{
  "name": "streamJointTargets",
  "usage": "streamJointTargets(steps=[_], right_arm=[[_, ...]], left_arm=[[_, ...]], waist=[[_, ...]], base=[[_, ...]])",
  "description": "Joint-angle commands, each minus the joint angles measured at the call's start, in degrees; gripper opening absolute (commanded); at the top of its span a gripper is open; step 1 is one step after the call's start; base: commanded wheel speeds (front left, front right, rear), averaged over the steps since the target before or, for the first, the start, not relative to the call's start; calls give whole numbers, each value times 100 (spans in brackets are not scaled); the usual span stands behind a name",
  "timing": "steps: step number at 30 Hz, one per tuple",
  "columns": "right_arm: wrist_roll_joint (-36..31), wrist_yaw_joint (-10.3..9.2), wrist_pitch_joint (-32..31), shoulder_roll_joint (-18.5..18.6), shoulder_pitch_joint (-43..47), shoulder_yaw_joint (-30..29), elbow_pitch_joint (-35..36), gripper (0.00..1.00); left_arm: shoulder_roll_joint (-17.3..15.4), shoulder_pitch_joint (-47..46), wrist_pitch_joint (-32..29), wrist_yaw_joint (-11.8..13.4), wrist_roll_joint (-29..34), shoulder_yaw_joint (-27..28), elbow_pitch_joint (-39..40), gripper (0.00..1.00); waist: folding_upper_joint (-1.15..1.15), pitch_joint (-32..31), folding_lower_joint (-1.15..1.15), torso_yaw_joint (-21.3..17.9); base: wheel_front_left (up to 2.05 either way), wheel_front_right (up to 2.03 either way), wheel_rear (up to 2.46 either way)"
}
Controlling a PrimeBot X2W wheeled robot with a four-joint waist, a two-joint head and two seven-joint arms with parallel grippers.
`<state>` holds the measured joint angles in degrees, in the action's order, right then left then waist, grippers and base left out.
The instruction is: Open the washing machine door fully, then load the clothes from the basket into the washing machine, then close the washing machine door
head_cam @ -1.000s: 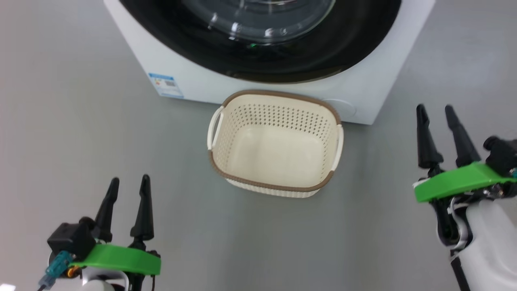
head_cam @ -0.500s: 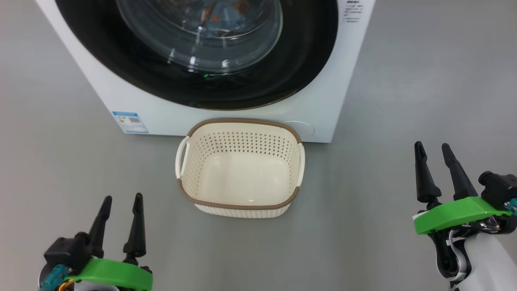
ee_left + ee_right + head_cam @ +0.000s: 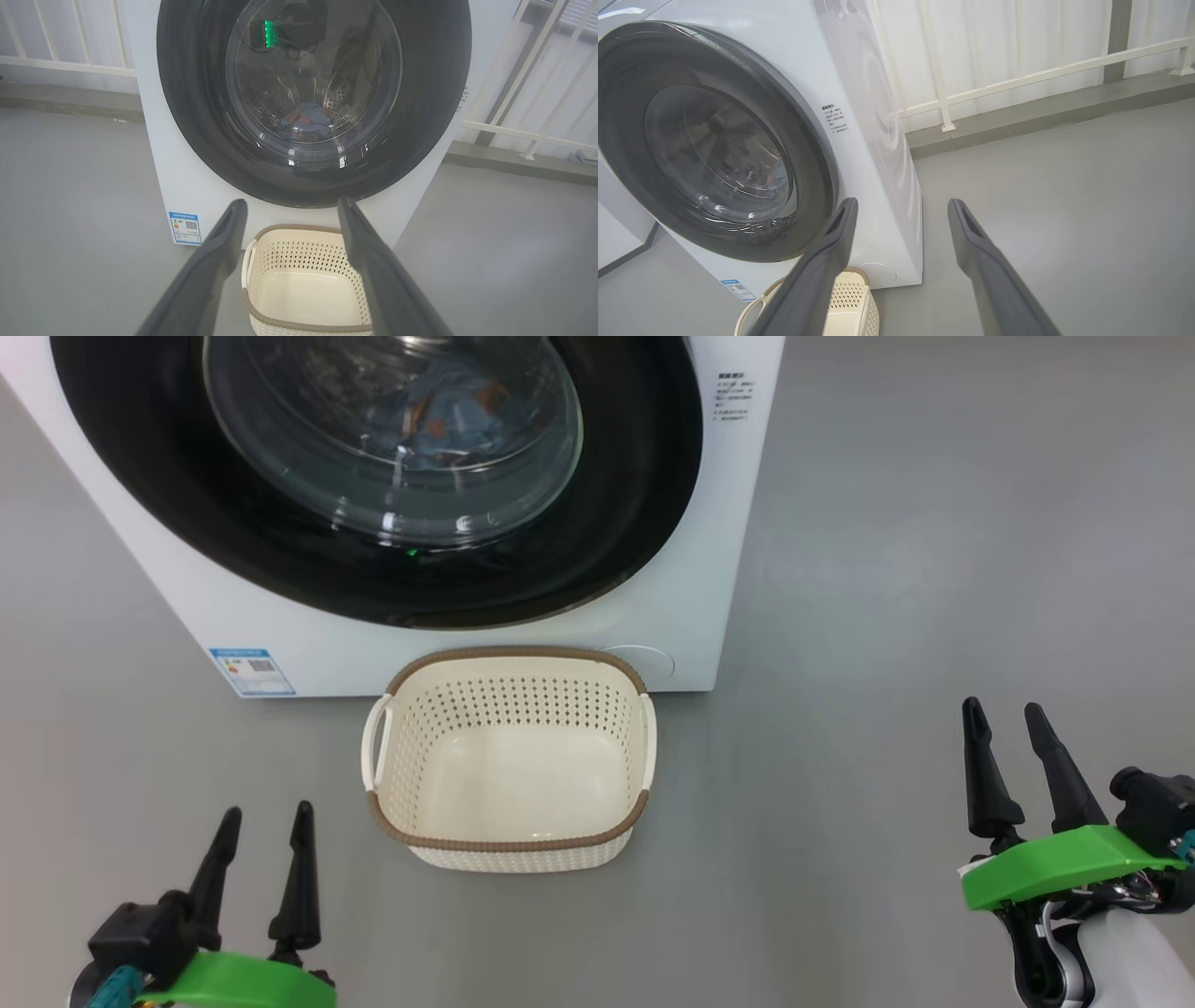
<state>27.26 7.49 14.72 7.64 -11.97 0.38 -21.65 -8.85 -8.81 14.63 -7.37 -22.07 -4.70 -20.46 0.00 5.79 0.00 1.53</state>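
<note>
At the lower left of the head view I have the left gripper (image 3: 266, 809). Its two long dark fingers are spread wide, nothing is held, and it is well clear of the basket.

Next to the right is the big white front-loading washing machine (image 3: 695, 569), with a blue energy label (image 3: 252, 672) at its lower left corner. The round washing machine door with its glossy black rim (image 3: 644, 476) lies flush against the front. Behind its clear glass bowl I see the blue clothes with orange-brown print (image 3: 448, 406), lying in the drum.

The small cream-white perforated basket with a brown rim (image 3: 509, 656) stands on the grey floor (image 3: 887, 569) just in front of the machine, its bare bottom showing.

At the lower right is the right gripper (image 3: 1002, 705). Its fingers are likewise spread wide, it grips nothing, and it is well apart from the machine and the basket.
</note>
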Motion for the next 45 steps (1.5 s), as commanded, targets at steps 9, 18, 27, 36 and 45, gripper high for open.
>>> streamJointTargets(steps=[9, 18, 27, 36, 45], right_arm=[[-11, 0, 28, 91, 239, 62, 219, 100], [-20, 0, 28, 80, 338, 10, 245, 100], [-20, 0, 28, 54, 348, -1, 235, 100], [-7, 0, 28, 50, 387, -1, 250, 100], [-13, 0, 28, 45, 378, -22, 279, 100]], left_arm=[[-155, 174, 37, -12, 95, 397, 143, 100], [-153, 243, 37, -12, 180, 470, 126, 100], [-149, 273, 37, -12, 288, 495, 110, 100], [-140, 327, 37, -12, 368, 521, 138, 100], [-115, 311, 37, -12, 482, 601, 166, 100]], waist=[[0, -173, 0, -206], [0, -222, 0, -264], [0, -265, 0, -300], [0, -309, 0, -315], [0, -274, 0, -304]], base=[[0, 0, 0], [0, 0, 0], [0, 0, 0], [0, 0, 0], [0, 0, 0]])
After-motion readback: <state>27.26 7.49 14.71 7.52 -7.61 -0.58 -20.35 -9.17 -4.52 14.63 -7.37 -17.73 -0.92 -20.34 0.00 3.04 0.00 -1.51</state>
